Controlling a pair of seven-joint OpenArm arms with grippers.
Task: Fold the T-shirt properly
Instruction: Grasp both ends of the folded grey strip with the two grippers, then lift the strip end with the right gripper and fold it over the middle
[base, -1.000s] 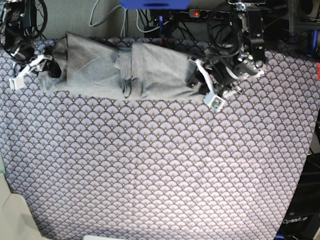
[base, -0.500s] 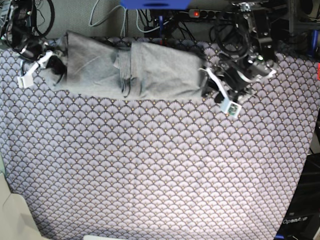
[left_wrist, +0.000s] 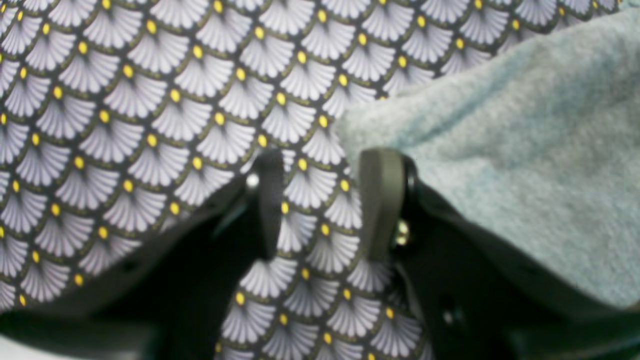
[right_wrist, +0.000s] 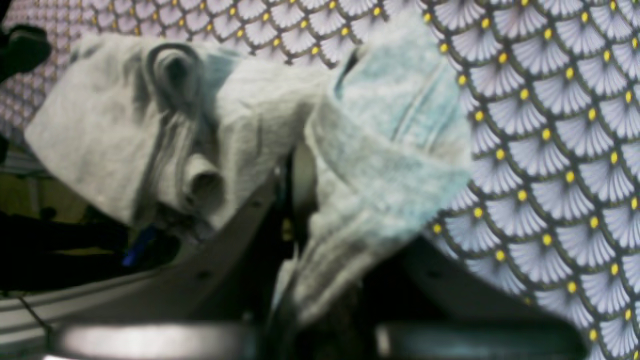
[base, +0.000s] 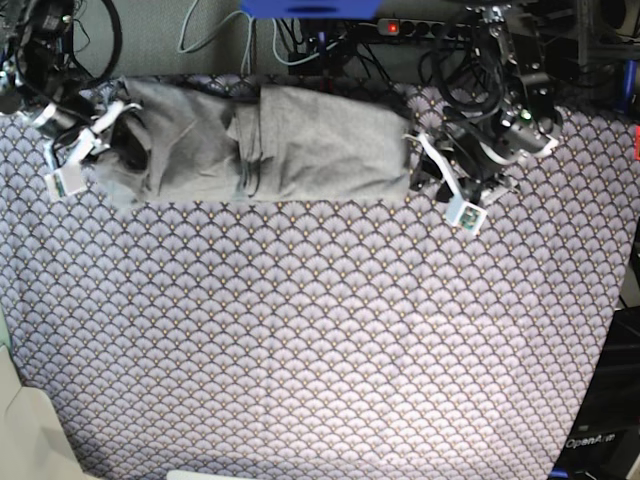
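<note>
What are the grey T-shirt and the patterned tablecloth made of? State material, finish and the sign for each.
Light heather-grey short-sleeved T-shirt: looks like a soft knit, probably cotton jersey, matte; a fuzzy surface and limp, rolled folds show it. Purple fan-scale patterned tablecloth: a smooth printed fabric, possibly coated; it lies flat with crisp print, no visible nap.

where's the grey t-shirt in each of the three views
Base: the T-shirt lies bunched along the far edge, upper centre.
Left wrist: its edge fills the right side, beside the open jaws.
Right wrist: it spans left to centre, a fold pinched in the jaws.
Shared landmark: the fan-scale tablecloth under it.
</note>
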